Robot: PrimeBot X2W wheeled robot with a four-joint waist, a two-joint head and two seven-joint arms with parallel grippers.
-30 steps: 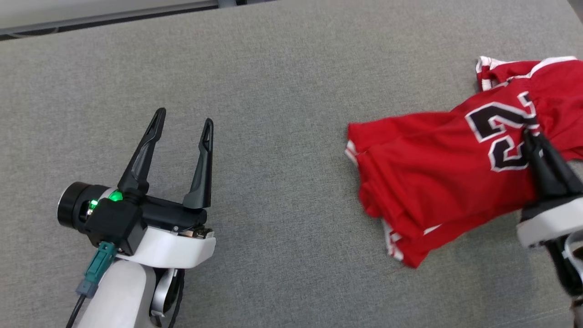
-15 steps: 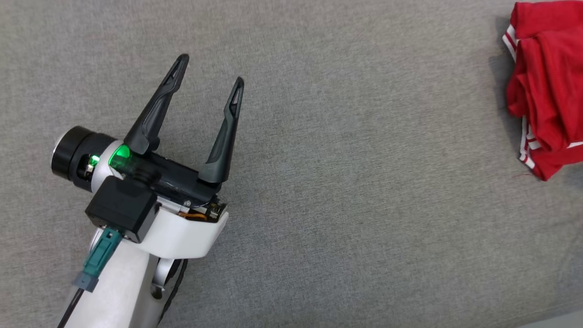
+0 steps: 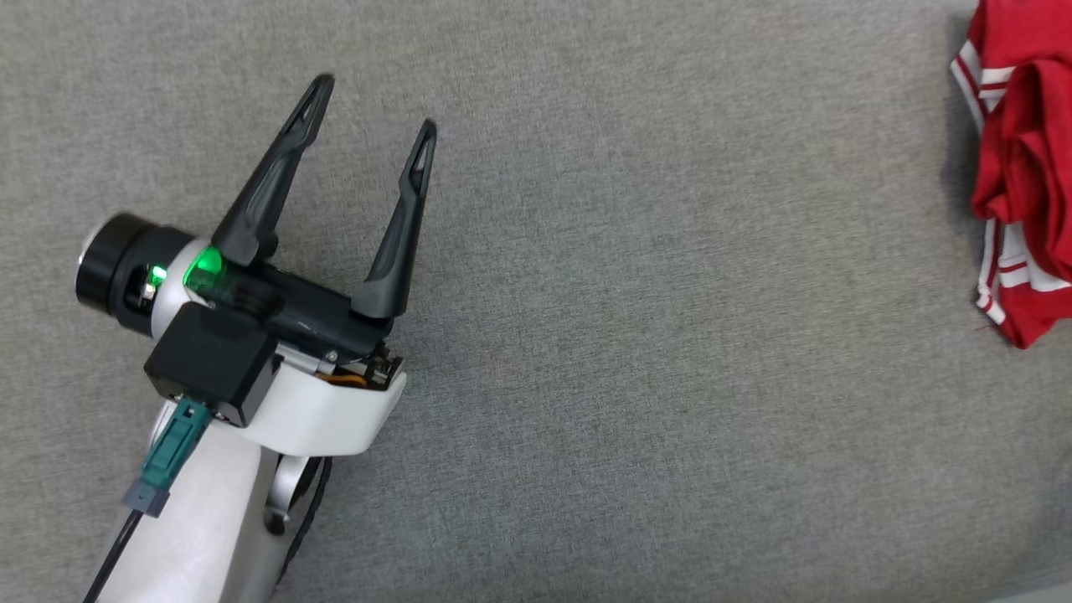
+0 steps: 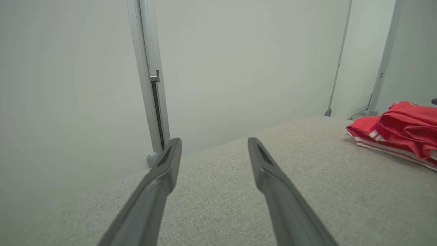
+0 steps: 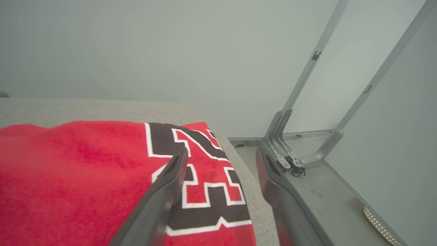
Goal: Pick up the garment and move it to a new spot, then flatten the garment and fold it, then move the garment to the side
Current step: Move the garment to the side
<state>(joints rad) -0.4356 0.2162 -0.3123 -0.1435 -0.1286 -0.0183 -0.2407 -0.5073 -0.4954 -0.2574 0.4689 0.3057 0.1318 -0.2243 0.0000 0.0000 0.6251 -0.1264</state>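
Since a second ago the right claw [image 5: 222,152] has let go: then its two dark fingers were pinched shut on the red sports jersey [image 3: 1017,209] with white trim and a black, white-edged number, and now they stand spread apart above it, gripping nothing. The head camera has also swung, so the garment sits at the right border of that view; that shift is only partly the camera's, as the right claw also moved the jersey to the right. The jersey lies bunched in rough layers at the right edge of the grey woven-fabric surface [image 3: 628,335], its number uppermost in the right wrist view. Judging by that layered heap parked at the side, the folding and the final move aside look done, though the fold is untidy and some flattening may have been skimped; what seems left is to draw the arm clear. The right claw points low across the cloth towards the edge, one finger over the number and the other out past the edge, above a grey floor [image 5: 317,198] with a metal frame [image 5: 290,150]; whether a finger touches the cloth I cannot tell. The left claw [image 3: 374,103] is released too, fingers wide, on a pale forearm rising from the lower left, hovering over bare fabric well apart from the jersey.
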